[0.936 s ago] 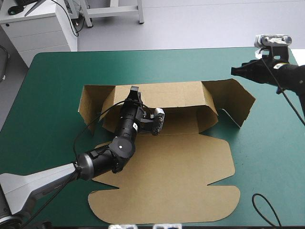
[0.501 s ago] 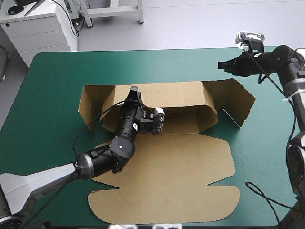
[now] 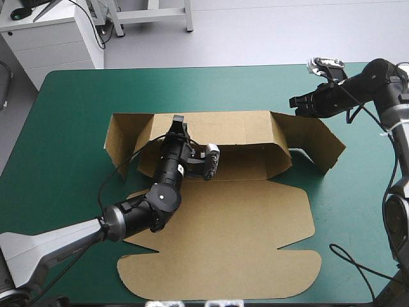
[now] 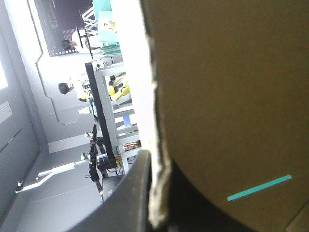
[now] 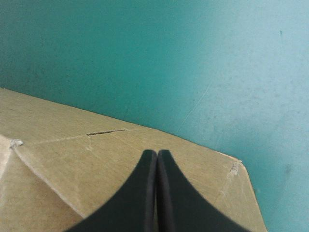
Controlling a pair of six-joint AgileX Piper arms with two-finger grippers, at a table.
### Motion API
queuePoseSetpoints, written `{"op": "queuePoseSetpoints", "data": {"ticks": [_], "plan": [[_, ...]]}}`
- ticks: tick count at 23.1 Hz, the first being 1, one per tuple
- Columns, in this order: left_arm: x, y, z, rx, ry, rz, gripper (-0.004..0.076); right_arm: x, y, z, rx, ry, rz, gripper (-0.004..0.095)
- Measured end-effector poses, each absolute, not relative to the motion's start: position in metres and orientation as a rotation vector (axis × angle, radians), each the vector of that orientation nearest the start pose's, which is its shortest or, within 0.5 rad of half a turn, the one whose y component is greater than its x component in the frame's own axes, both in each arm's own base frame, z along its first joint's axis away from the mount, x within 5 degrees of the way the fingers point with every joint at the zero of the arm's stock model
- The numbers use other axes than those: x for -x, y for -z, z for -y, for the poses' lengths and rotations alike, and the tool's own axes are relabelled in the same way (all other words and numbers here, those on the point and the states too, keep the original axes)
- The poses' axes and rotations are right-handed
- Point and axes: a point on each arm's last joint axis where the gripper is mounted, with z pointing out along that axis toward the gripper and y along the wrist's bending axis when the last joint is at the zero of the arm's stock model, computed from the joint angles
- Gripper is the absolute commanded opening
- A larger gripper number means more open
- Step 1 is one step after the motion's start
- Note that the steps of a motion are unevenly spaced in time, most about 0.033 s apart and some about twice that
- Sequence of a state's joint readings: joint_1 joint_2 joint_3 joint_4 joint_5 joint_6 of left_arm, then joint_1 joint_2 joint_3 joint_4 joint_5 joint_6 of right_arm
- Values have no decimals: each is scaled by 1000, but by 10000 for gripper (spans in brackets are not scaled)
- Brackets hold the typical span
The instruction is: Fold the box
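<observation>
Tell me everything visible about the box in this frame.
The box is a cut sheet of brown board, partly formed. Its near half lies flat on the teal-green cover; the far wall stands raised, with angled flaps at both ends. The left tool is shut on the far wall's top edge. The right tool, shut, hangs over the right flap; contact cannot be told.

Premises: robotics laboratory or test workshop. Evidence: bench (image 3: pixel 77 89) with teal-green cover on plain grey floor (image 3: pixel 268 35). White drawer cabinet (image 3: pixel 54 41) beyond far left corner. White metal stand legs (image 3: pixel 153 14) beyond far edge.
</observation>
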State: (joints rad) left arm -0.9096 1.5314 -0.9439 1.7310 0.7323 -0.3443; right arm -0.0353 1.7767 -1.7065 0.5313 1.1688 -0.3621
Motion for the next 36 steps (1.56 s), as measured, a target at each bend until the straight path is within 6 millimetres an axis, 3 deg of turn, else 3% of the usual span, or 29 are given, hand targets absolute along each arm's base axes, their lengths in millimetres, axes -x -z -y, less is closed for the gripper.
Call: {"op": "queuePoseSetpoints", "data": {"ticks": [6,14,22,30,36], "plan": [[-245,-282,217,-1572,-1043,-1195,-6,-363,-363,-27,271,-503,-2593,-19],[-246,-282,217,-1569,-1052,-1197,-6,-333,-335,-30,285,-573,-2674,-19],[-249,-291,222,-1537,-1024,-1207,15,-300,-343,-32,310,-578,-2671,-19],[-251,-296,227,-1525,-994,-1207,15,-281,-339,-33,317,-587,-2688,-19],[-251,-295,228,-1533,-985,-1201,15,-248,-347,-33,326,-564,-2655,-19]]}}
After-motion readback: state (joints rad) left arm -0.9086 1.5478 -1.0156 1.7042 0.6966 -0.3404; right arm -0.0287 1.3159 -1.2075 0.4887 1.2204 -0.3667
